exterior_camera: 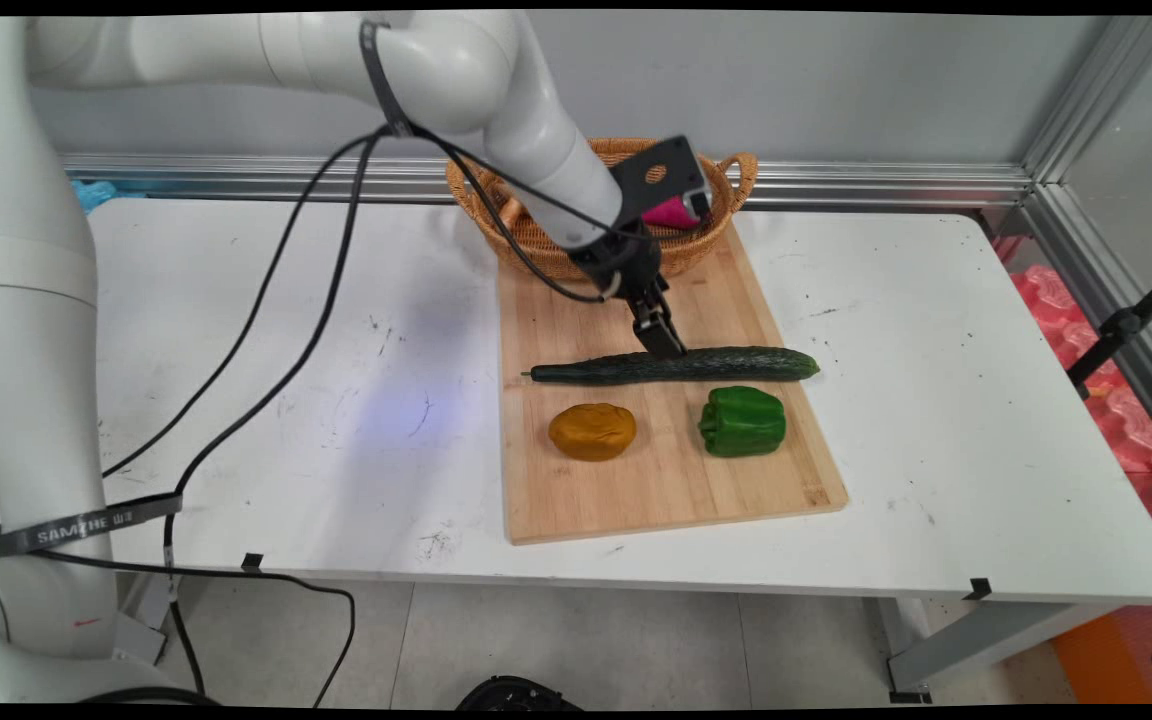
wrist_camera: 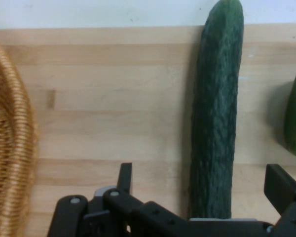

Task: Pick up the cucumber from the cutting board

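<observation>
Farthest back, a wicker basket (exterior_camera: 536, 235) is seen on the far end of a wooden cutting board (exterior_camera: 656, 480); something pink (exterior_camera: 671, 212) lies inside it, mostly hidden by the arm. On the board, a cucumber (exterior_camera: 736, 363) lies crosswise, with an orange-brown lump (exterior_camera: 592, 431) and a green pepper (exterior_camera: 742, 421) nearer the front edge. The board rests on a scuffed white table (exterior_camera: 936, 400) against a grey wall framed with aluminium rails. The gripper (exterior_camera: 664, 345) is angled down from the upper left to the cucumber's middle. In the hand view its fingers (wrist_camera: 281, 185) are spread wide, one on each side of the cucumber (wrist_camera: 214, 123), with nothing gripped.
</observation>
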`<state>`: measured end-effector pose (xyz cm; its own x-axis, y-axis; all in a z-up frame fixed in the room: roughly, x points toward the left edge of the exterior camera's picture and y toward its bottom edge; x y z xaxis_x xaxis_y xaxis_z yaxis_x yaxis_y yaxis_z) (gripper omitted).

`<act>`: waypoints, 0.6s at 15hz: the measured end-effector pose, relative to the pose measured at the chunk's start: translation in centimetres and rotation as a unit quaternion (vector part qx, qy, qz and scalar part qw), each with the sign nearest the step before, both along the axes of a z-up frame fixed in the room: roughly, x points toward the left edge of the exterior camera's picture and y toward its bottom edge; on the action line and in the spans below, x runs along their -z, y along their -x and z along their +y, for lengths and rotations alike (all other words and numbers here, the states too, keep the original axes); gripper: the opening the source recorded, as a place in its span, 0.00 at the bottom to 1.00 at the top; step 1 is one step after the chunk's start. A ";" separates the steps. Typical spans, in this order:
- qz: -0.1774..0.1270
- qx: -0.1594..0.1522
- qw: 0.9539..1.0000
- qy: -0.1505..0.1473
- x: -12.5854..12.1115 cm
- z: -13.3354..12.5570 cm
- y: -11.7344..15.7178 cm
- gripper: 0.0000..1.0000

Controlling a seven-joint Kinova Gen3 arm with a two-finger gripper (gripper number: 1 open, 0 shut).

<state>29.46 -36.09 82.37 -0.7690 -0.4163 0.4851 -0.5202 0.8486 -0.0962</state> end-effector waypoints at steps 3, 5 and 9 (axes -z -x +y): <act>0.003 0.001 1.000 -0.002 1.8 -0.1 0.4 1.00; 0.003 0.001 1.000 -0.003 2.5 -0.1 0.6 1.00; 0.004 0.001 1.000 -0.006 3.8 -0.1 0.7 1.00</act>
